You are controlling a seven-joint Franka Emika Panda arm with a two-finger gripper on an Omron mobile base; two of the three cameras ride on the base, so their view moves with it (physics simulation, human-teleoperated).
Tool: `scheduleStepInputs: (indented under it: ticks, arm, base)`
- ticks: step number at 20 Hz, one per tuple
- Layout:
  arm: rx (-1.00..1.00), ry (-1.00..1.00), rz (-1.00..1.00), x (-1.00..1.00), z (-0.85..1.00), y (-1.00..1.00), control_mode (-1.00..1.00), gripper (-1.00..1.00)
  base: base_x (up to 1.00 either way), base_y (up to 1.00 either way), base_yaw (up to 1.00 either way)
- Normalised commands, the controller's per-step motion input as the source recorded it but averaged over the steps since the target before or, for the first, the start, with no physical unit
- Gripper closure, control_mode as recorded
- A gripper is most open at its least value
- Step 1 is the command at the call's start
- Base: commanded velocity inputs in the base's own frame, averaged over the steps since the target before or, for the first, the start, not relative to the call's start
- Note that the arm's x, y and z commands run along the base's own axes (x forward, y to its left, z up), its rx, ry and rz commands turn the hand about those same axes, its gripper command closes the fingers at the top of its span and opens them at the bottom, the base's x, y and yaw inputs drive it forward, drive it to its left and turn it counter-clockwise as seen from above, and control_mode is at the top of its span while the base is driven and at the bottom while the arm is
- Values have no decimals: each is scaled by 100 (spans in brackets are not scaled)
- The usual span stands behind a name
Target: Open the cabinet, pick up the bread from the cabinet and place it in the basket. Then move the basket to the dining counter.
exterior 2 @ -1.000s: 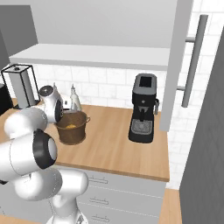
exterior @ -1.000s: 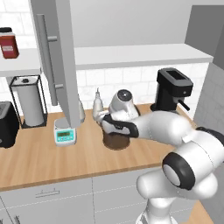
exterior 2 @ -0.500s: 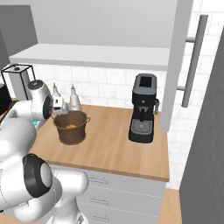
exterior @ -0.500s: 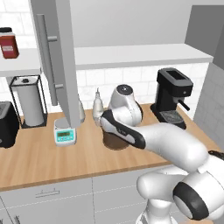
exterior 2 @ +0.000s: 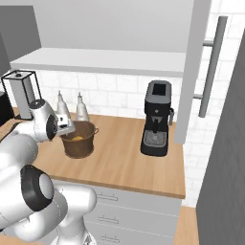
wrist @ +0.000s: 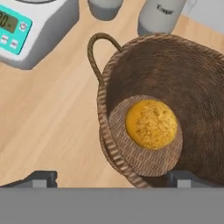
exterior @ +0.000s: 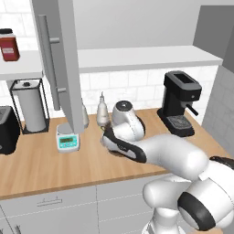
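Resting in basket (wrist: 131,70) – bread (wrist: 151,124) – gripper (wrist: 111,178) spread above

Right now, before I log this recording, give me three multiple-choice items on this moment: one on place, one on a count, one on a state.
1. Where is the bread?
A. on the shelf
B. inside the basket
C. on the kitchen scale

2. How many bottles stand behind the basket?
A. two
B. four
C. none

3. How is the gripper?
A. shut on the bread
B. shut on the basket's handle
C. open

Answers: 1 B, the bread lies on the basket's woven floor. 2 A, the right base view shows a pair by the tiles. 3 C, its fingertips stand wide apart, holding nothing.
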Motion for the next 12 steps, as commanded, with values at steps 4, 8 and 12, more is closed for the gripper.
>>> scheduleStepInputs:
  ticks: [4, 8, 12]
  arm:
    - [-15, 0, 13, 1, -48, 0, -100, -100]
    - [-8, 0, 10, 3, -20, -6, -100, -100]
    - [-5, 2, 9, 5, -27, -9, -100, 100]
  base:
    - [0, 0, 0]
    - [0, 0, 0]
    - [0, 0, 0]
